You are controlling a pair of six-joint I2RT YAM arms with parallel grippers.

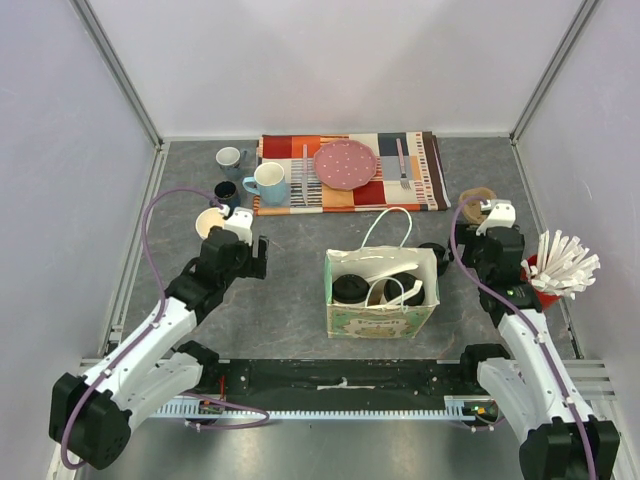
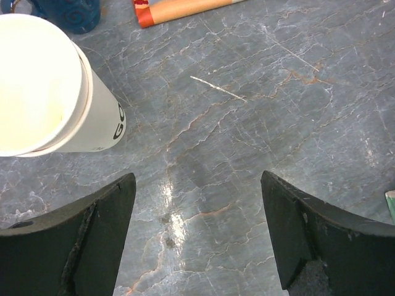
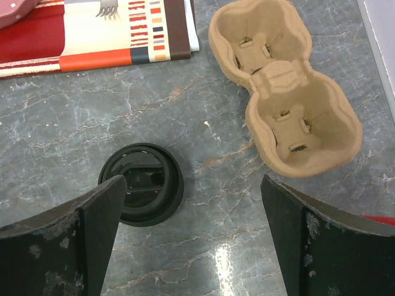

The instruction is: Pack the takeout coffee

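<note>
The left gripper (image 2: 196,180) hangs spread and empty over the tabletop (image 2: 247,123). An open paper cup (image 2: 43,80) stands just off its left finger, toward the left edge. The right gripper (image 3: 192,182), also spread, hovers with its left finger over a black lid (image 3: 148,185); a cardboard carrier (image 3: 284,92) lies beyond. A paper bag (image 1: 380,320) stands mid-tabletop.
</note>
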